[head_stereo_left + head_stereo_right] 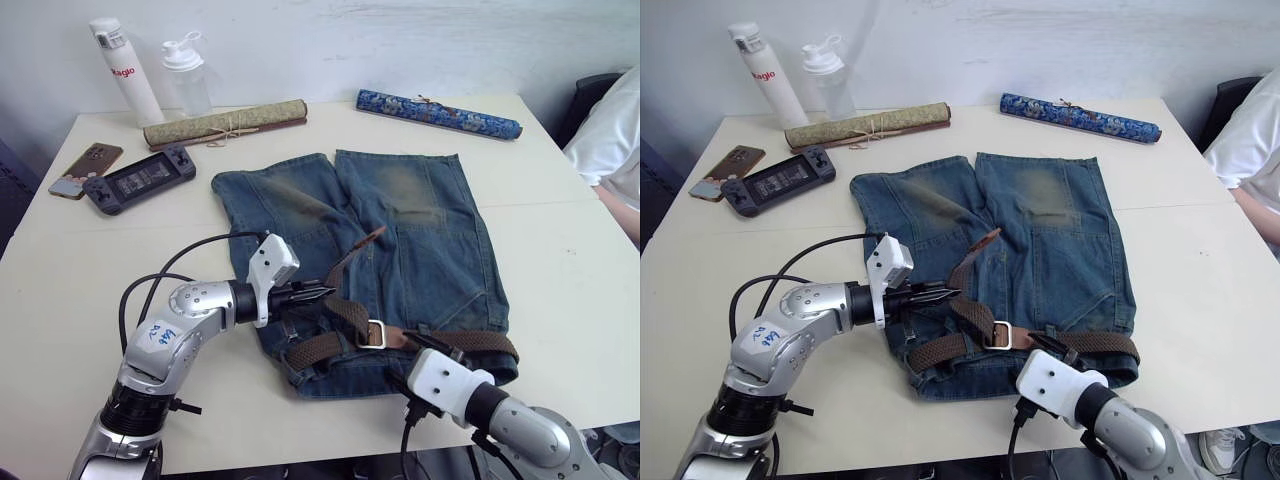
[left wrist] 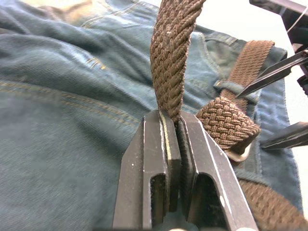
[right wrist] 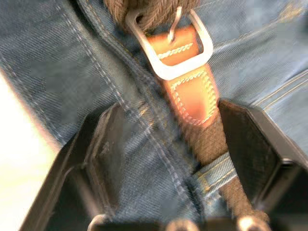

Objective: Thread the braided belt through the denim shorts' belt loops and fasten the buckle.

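The left end effector (image 2: 174, 126) is clenched on the braided belt (image 2: 169, 53), pinching the strap's free length, which rises from the buckle (image 1: 374, 334) toward the shorts' legs, its leather tip (image 1: 374, 236) sticking up above the denim shorts (image 1: 420, 240). The right end effector (image 3: 166, 159) stands released just beside the buckle, its fingers (image 3: 103, 144) straddling the braided strap while the rest of the belt runs along the waistband through a belt loop (image 3: 216, 168) on the counter (image 1: 80, 260). Whether the prong sits through the weave is hard to make out, and the loops near the left end effector are hidden.

Even, soft indoor light; faint shadows; right wrist view blurred.
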Action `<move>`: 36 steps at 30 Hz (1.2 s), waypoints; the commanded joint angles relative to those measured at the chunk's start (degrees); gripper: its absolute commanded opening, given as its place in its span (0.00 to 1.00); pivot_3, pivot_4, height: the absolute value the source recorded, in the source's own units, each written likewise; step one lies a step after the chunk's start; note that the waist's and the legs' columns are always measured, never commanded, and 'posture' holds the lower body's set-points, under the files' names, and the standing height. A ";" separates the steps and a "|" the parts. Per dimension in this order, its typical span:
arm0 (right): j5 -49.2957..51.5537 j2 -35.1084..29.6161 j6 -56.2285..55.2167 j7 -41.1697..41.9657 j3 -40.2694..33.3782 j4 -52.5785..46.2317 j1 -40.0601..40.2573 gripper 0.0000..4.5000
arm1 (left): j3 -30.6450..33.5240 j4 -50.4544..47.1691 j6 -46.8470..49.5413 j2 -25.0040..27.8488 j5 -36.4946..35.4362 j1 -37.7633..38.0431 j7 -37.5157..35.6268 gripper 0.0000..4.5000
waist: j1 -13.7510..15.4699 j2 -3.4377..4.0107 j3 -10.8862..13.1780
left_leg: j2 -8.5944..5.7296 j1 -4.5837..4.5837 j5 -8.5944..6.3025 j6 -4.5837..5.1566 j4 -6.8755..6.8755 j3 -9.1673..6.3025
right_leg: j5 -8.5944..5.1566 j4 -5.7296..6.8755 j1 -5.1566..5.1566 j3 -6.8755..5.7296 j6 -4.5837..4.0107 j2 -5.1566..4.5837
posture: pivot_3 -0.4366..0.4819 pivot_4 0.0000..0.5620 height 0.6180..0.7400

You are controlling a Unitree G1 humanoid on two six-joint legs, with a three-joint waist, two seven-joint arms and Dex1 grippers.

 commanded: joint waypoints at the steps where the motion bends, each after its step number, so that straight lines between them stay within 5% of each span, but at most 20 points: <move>1: -10.30 1.86 -0.43 -2.32 1.78 -6.21 -0.11 0.73 | 2.21 -1.51 1.36 -0.79 -2.34 -1.04 0.91 0.00 | 0.01 -0.03 0.00 | 0.00 0.00 0.01 -0.01 0.01 0.01 | 0.00 0.01 0.00 0.01 0.00 0.00 | 0.48 0.27 0.97; 9: -18.99 7.84 -2.10 -2.25 5.15 -3.33 -2.26 0.73 | 12.94 -2.54 11.69 -7.76 -19.80 -5.92 5.07 0.00 | 0.07 -0.12 0.05 | 0.01 -0.06 0.04 -0.05 0.06 -0.02 | 0.00 0.09 -0.06 -0.01 0.00 0.02 | 0.48 0.27 0.97; 30: -28.55 18.87 -4.29 0.84 4.99 2.07 -2.20 0.73 | 13.48 -1.60 14.45 -6.86 -22.81 -6.97 10.93 0.00 | -0.01 -0.11 0.05 | 0.02 -0.02 0.08 -0.12 0.07 0.00 | -0.02 0.15 -0.06 0.04 -0.03 0.19 | 0.48 0.27 0.97; 36: -29.97 21.92 -4.51 0.81 4.83 2.32 -2.35 0.17 | 12.50 -1.41 13.77 -5.80 -21.73 -6.60 11.05 0.00 | 0.00 -0.11 0.05 | 0.02 -0.02 0.08 -0.12 0.07 0.00 | -0.02 0.16 -0.07 0.05 -0.04 0.21 | 0.48 0.27 0.97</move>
